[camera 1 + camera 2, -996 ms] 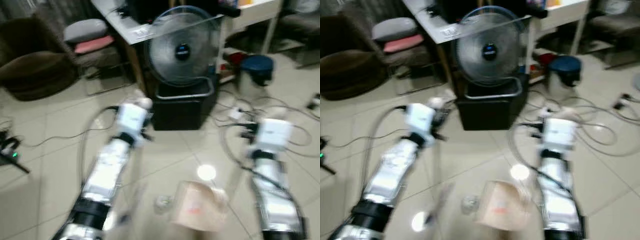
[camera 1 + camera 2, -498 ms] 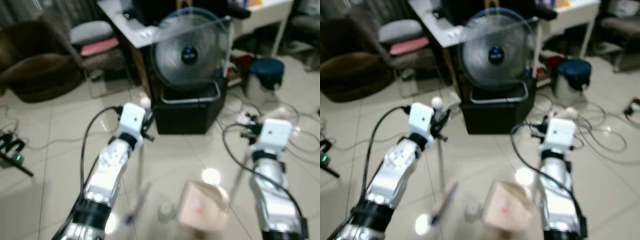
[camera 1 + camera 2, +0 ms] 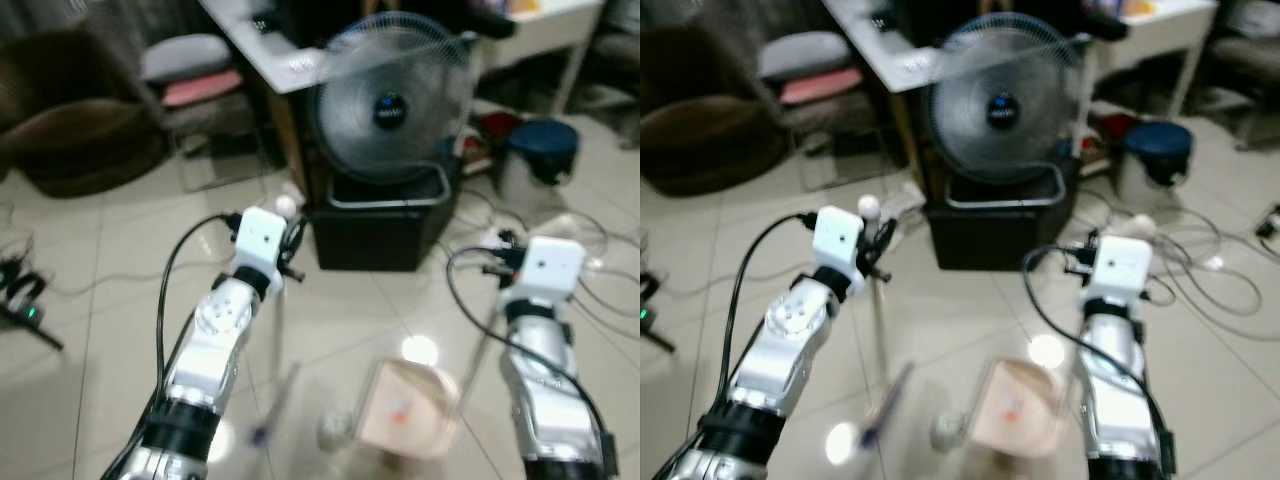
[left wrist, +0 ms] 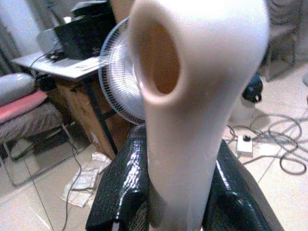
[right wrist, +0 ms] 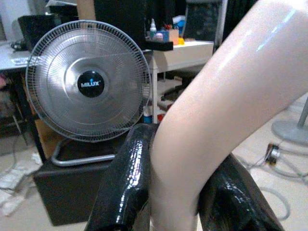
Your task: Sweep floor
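A two-armed household robot stands on a tiled floor [image 3: 90, 330] in front of a fan [image 3: 390, 100] perched on a black box [image 3: 378, 225], mid-sweep. Its left gripper [image 4: 166, 192] has its fingers clamped around the pale broom handle [image 4: 192, 96], whose thin pole [image 3: 878, 330] drops to blurred bristles [image 3: 885, 405] low on the floor. The right gripper [image 5: 168, 192] grips the curved dustpan handle [image 5: 226, 110], with the beige dustpan [image 3: 405, 410] resting between the arms and a small crumpled scrap [image 3: 335, 430] just beside its open edge. Judging by the layout, the collecting step is under way; next comes a short broom stroke nudging the scrap into the pan, held steady.
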Available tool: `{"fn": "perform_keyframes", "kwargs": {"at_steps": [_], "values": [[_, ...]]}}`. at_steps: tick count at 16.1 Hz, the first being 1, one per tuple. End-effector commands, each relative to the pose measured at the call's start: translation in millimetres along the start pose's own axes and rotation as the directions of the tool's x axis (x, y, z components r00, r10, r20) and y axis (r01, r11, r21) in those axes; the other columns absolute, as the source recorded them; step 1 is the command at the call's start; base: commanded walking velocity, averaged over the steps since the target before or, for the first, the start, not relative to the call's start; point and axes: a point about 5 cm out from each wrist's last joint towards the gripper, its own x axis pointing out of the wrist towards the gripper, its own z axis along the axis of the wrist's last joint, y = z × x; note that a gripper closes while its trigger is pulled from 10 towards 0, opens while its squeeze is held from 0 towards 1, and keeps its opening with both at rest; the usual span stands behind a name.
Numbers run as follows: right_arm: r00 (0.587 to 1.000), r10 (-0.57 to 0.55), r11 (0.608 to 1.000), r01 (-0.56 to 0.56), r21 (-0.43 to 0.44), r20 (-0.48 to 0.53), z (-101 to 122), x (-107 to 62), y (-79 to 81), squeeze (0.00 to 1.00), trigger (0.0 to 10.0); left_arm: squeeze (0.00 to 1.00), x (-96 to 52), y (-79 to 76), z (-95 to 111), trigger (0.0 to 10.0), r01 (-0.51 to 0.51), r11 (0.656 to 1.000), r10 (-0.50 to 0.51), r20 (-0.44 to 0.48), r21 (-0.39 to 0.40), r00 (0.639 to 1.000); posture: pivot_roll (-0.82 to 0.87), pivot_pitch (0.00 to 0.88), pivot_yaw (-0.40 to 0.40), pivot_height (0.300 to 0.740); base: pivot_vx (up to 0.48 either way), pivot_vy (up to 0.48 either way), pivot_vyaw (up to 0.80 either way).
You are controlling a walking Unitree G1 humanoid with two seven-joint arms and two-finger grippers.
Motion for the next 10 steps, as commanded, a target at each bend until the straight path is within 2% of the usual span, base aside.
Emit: {"fn": "perform_keyframes", "kwargs": {"at_steps": [1, 10], "values": [[0.998, 0.022, 0.999, -0.023, 0.025, 0.054, 12, 3.3, 9.2, 0.0, 10.0, 0.0, -2.4, 13.9, 5, 10.0, -0.046, 0.998, 0.045, 0.021, 0.03, 0.999, -0.07, 0.013, 0.102, 0.74, 0.0, 0.0, 0.0], [0.999, -0.012, 1.0, 0.011, 0.014, 0.033, 7, 8.2, -2.1, 0.0, 10.0, 0.0, -6.9, 15.3, 3, 10.0, -0.063, 0.998, 0.062, 0.027, 0.019, 0.998, -0.06, 0.023, 0.095, 0.74, 0.0, 0.0, 0.0]]}}
